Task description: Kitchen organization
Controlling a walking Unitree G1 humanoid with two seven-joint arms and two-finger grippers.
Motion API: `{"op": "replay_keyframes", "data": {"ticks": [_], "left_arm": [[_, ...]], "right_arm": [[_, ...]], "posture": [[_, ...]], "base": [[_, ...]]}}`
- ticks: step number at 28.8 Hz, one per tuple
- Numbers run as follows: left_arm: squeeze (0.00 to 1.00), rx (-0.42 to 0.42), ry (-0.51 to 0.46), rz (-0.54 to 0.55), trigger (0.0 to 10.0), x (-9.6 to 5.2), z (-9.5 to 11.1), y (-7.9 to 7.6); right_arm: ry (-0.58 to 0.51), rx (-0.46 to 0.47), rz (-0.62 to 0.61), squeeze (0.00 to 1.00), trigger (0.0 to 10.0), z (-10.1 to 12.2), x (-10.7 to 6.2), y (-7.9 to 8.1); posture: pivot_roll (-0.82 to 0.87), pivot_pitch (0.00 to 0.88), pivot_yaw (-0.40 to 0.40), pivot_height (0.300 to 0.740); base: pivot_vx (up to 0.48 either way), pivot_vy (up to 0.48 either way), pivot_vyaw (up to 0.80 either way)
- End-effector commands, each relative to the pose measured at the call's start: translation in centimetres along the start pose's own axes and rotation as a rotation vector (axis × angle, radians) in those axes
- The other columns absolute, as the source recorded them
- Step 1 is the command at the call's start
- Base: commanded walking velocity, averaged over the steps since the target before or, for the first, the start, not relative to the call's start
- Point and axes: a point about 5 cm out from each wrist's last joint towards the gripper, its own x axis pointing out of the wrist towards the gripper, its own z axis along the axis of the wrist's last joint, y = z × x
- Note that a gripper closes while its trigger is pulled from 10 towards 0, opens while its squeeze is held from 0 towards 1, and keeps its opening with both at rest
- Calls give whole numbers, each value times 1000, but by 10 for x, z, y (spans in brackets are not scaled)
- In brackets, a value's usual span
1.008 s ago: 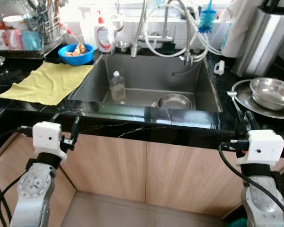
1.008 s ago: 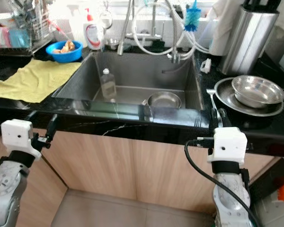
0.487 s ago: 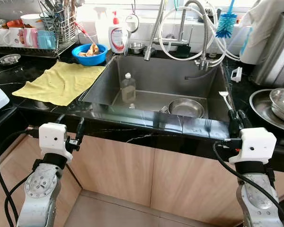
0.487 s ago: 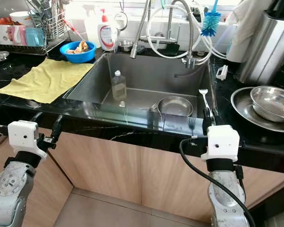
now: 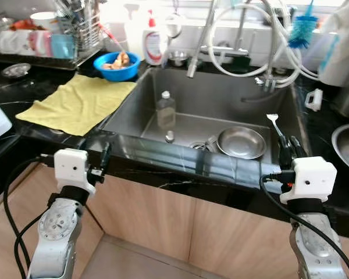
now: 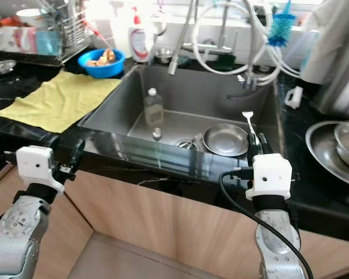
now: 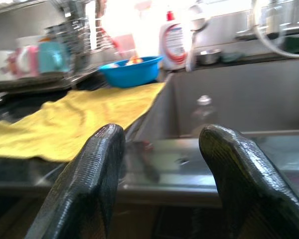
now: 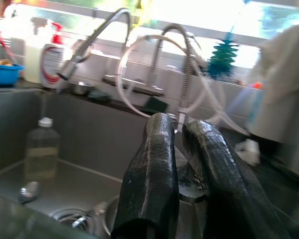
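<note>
Left gripper (image 5: 104, 157): lower left of your frame, at the counter's front edge, fingers (image 7: 92, 184) spread wide, holding nothing.
Right gripper (image 5: 285, 150): lower right, fingers (image 8: 152, 169) nearly together, a fork (image 5: 273, 122) rising just above them; you can't tell if they grip it.
Sink (image 5: 221, 99): centre; a steel bowl (image 5: 241, 142) at right, a spoon (image 5: 170, 136) and clear bottle (image 5: 166, 109) at left.
Yellow cloth (image 5: 78, 104): spread on the black counter, left.
Blue bowl (image 5: 117, 64): upper left, beside the soap bottle (image 5: 153, 42).
Dish brush (image 5: 303, 28): upper right.
</note>
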Motion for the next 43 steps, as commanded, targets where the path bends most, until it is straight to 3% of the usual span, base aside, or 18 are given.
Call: {"op": "replay_keyframes", "data": {"ticks": [1,16,24,29,37,41,42,43], "left_arm": [[0,24,15,11,10000,0,-2,3],[0,16,4,17,10000,2,-1,2],[0,13,4,16,10000,4,-1,1],[0,5,2,9,10000,6,0,-3],[0,-1,16,1,10000,3,-2,-4],[0,-3,22,-4,10000,3,-3,-5],[0,-3,23,-6,10000,3,-3,-5],[0,-4,24,-7,10000,3,-3,-6]], "right_arm": [[6,10,13,0,10000,0,1,3],[14,42,35,0,10000,0,3,8],[56,238,93,0,10000,7,20,17],[36,263,213,0,10000,11,33,32],[289,270,83,0,10000,-7,50,20],[292,268,112,0,10000,-6,50,24],[302,276,115,608,10000,-7,49,25],[318,281,113,741,10000,-8,49,26]], "posture": [[-61,0,23,740],[-64,0,23,740],[-68,0,24,740],[-64,0,25,740],[-57,0,20,740],[-60,0,22,740],[-60,0,22,740],[-60,0,22,740]], "base": [[259,0,0],[154,0,0],[0,0,0],[0,0,0],[0,0,0],[0,0,0],[0,0,0],[0,0,0]]}}
